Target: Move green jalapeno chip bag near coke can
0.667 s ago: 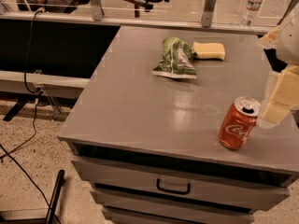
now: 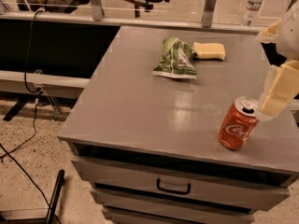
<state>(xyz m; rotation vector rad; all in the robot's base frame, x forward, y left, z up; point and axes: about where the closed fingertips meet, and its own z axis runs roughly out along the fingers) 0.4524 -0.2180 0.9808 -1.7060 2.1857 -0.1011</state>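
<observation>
At the far left a thin black cable (image 2: 32,55) hangs down to the speckled floor, its lower run cut off by the picture's edge. The flat grey worktop (image 2: 140,106) fills the middle, with a drawer and its dark handle (image 2: 173,186) below the front edge; the lower drawers are cut off at the bottom.

The crinkled green foil jalapeno chip bag (image 2: 175,57) lies flat toward the back of the worktop, its print too small to read. Just beside it on the right lies a yellow rectangular sponge (image 2: 209,50); I cannot tell whether the two touch.

Well apart from the bag, near the front right corner, stands the red aluminium coke can (image 2: 238,125), silver top showing and only part of its white script visible. Beyond the worktop's back edge stands a clear plastic water bottle (image 2: 252,3).

My cream-coloured gripper (image 2: 275,97) hangs at the right edge, partly cut off, its tip just over the can's rim. Whether it touches the can I cannot tell, but it is spread fully open.
</observation>
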